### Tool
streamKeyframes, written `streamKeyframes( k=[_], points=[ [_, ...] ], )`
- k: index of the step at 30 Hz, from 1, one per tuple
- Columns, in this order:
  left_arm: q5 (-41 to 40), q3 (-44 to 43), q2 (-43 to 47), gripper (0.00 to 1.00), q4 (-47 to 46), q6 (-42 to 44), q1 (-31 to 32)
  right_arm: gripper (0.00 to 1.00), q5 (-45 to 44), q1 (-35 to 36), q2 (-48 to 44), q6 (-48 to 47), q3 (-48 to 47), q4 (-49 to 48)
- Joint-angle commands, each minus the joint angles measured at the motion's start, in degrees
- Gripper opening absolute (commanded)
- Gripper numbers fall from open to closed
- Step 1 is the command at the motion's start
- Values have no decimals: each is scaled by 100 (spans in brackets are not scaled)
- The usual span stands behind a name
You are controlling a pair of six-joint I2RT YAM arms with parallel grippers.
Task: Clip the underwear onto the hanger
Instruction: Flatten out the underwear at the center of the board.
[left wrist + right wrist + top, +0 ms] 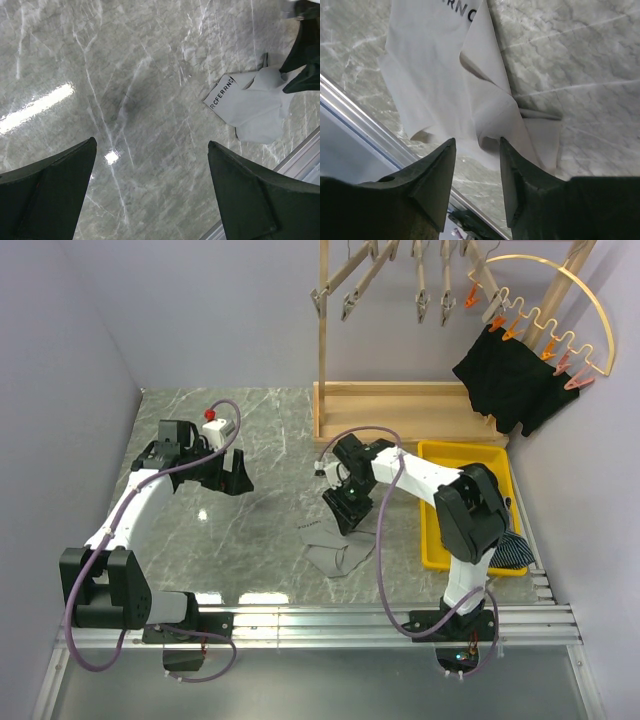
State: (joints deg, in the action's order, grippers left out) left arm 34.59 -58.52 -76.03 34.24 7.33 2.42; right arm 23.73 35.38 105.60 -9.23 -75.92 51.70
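If the fold slips, the lift comes up empty

Although the right hand (476,142) sits low over the grey underwear (435,75), it stands roughly half open. Its fingers (430,180) are either side of a raised fold and do not visibly pinch it. Closing on so thin a ridge could catch one layer only. The cloth might then slide out on the lift, or come up bunched with no waistband edge free for a clip.

The garment lies at lower centre of the overhead frame, close to the metal rail (350,107) at the worktop's near edge, where a dragged cloth might snag. The hanger (597,308) is in the upper right, well apart, and already carries a black garment (510,375), so a weak grip faces a long carry. The left hand (152,145) is spread wide and empty over bare worktop (125,75) at left.

Both wrist views show the fold at the fingertips; overhead, the hand hides it. The left wrist view shows the lettered waistband (222,95) most fully, at its upper right. Only the overhead view shows the hanger.
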Motion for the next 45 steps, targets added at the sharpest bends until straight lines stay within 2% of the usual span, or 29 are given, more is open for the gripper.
streamKeyframes(
  k=[1, 3, 4, 8, 14, 15, 17, 18, 21, 25, 28, 31, 37, 45],
  points=[
    [-13, 16, 44, 99, -128, -65, 22, 49, 141, 22, 249, 185, -326, 94],
    [-40, -1, 62, 99, -110, -48, 22, 43, 115, 22, 320, 185, -423, 94],
    [-49, -1, 62, 99, -102, -48, 22, 28, 132, 22, 338, 185, -502, 77],
    [-75, -19, 79, 99, -137, -91, 22, 0, 246, 31, 268, 229, -940, 77],
    [-31, -115, 1, 99, -154, -206, 22, 0, 1071, 189, -390, 36, -1636, 129],
    [-14, -142, -17, 99, -154, -215, 13, 0, 1438, 180, -713, -225, -1628, 225],
    [13, -151, 9, 99, -189, -224, 22, 0, 1477, 171, -1145, -446, -1234, 165],
    [22, -142, 9, 99, -224, -215, 13, 0, 1451, 145, -1573, -543, -1032, 112],
    [135, -116, -17, 99, -260, -171, 22, 0, 1162, -83, -2103, -860, -250, 225],
    [118, -151, -184, 99, -198, 4, 197, 0, 635, -960, -2219, -1080, 655, 297],
    [-22, -55, -246, 99, -374, 58, 512, 0, -7, -1225, -2097, -1142, 1007, 130],
    [-136, 42, -360, 97, -620, 101, 926, 0, -447, -1463, -2043, -1247, 1263, 24],
    [109, 148, -790, 90, -1365, 304, 1673, 0, -676, -1753, -2412, -1607, 1615, 252],
    [-57, -545, -2117, 82, -1736, 137, 2658, 0, -712, -2131, -3010, -1827, 1440, 534]
  ],
)
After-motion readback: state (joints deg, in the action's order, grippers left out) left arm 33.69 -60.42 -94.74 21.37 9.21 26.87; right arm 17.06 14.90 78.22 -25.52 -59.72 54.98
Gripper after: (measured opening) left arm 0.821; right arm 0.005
